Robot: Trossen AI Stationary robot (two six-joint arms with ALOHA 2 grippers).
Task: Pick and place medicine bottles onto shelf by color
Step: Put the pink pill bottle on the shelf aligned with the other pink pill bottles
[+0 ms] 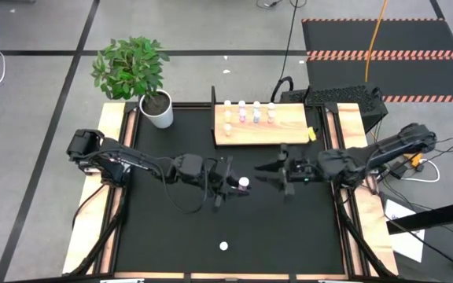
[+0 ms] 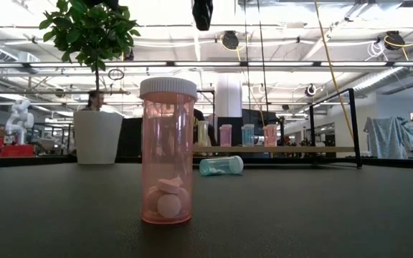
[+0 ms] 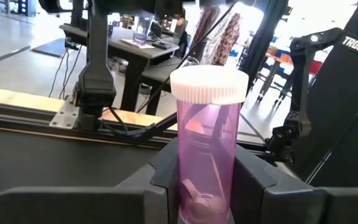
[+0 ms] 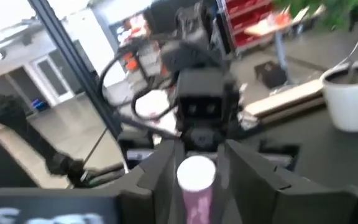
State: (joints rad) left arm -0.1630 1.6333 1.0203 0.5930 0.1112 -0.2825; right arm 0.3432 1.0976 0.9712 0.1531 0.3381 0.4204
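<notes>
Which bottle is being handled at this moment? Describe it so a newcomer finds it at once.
Start at the black table centre, between the two arms. There the left hand grips an upright magenta bottle with a white cap. Unlike the bottles on the shelf or the lone one near the front edge, it is held.

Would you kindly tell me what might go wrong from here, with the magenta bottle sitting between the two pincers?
1. The left pincer grips the magenta bottle low on its body, while the right pincer is beside it with open fingers. If the left lets go before the right closes, the bottle may drop or tip.
2. The two pincers face each other closely and could collide.
3. The teal bottle lies on its side and could roll if it is nudged.
</notes>
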